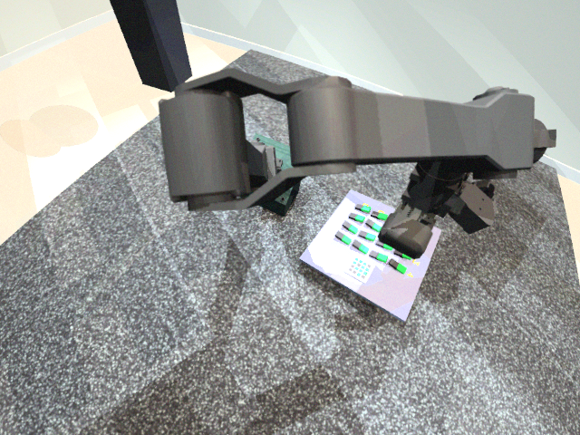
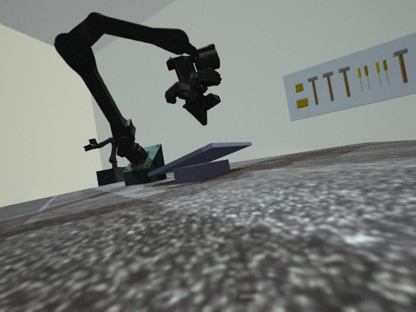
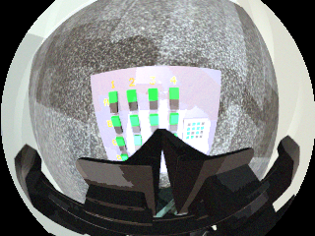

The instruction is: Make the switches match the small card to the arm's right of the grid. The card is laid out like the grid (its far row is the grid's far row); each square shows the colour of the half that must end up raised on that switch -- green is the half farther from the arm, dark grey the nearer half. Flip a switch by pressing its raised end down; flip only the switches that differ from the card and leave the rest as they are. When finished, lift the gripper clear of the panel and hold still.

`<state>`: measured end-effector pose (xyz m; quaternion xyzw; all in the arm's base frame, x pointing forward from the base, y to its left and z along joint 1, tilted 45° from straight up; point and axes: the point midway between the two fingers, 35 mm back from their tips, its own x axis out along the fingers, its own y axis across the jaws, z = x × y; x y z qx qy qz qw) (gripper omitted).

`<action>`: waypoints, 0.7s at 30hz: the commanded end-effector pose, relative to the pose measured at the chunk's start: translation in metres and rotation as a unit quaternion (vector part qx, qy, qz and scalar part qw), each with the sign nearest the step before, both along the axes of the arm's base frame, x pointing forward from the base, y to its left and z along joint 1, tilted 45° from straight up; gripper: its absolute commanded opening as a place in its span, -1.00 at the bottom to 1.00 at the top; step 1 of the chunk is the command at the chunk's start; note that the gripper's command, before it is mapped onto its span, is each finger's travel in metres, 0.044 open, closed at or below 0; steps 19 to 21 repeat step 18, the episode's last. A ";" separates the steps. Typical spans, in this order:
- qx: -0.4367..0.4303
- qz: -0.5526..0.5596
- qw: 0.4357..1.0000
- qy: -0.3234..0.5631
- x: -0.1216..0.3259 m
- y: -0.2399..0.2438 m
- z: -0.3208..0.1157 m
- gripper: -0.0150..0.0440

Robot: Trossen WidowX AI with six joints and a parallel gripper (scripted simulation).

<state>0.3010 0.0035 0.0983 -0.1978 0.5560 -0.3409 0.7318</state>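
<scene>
The tilted lavender panel (image 1: 389, 297) (image 2: 201, 156) (image 3: 207, 93) carries rocker switches in columns marked 1 to 4, with green far halves and dark near halves. The far-row switch in column 4 (image 1: 398, 265) (image 3: 173, 98) shows both halves. Which halves are raised is hard to tell in most places. The small white card (image 1: 361, 268) (image 3: 195, 130), right of the grid, has mixed teal and grey squares, too small to read surely. My gripper (image 2: 204, 123) (image 3: 160, 132) is shut and empty, above the panel. It hides the near rows in the wrist view and some switches in the top view.
The arm's green base block (image 1: 283, 198) (image 2: 157, 157) stands behind the panel's near edge. A second small arm on a dark block (image 2: 109, 176) is farther back. A dark post (image 1: 157, 46) stands at the upper left. A tool board (image 2: 352, 101) is on the wall.
</scene>
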 end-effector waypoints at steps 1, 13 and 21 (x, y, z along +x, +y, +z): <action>-0.004 0.003 1.000 0.015 -0.033 0.019 -0.026 -0.49; -0.004 0.003 1.000 0.015 -0.035 0.020 -0.027 -0.49; -0.004 0.003 1.000 0.015 -0.035 0.020 -0.027 -0.49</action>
